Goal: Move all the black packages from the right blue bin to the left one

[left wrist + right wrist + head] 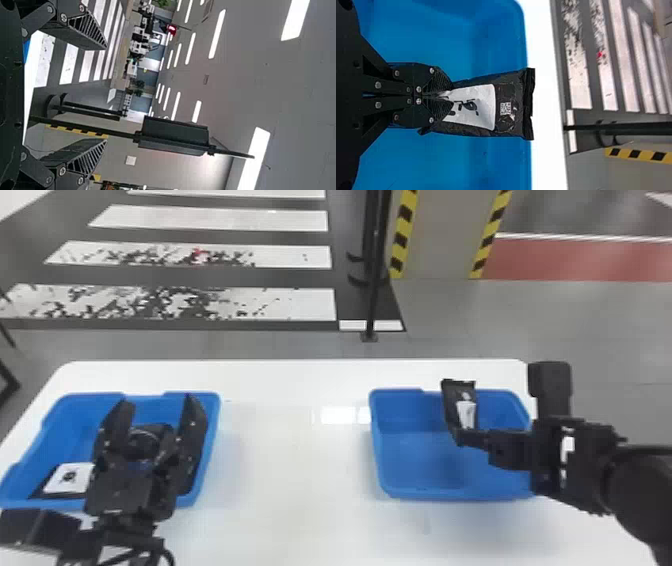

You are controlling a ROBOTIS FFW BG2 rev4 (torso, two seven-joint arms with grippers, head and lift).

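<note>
Over the right blue bin (420,493), my right gripper (462,435) holds a black package (458,400) with a white label, raised above the bin floor. In the right wrist view the right gripper (449,95) is pinched shut on one end of the package (506,128). Above the left blue bin (65,410) my left gripper (157,410) stands open, its two fingers wide apart. Another black package with a white label (70,477) lies in that bin's near left part, partly behind the gripper. The left wrist view has the left gripper (104,95) with nothing between its fingers.
Both bins stand on a white table (300,450), with a stretch of tabletop between them. A thin black pole (374,265) rises from the floor beyond the table's far edge, near a column with yellow-black striped edges.
</note>
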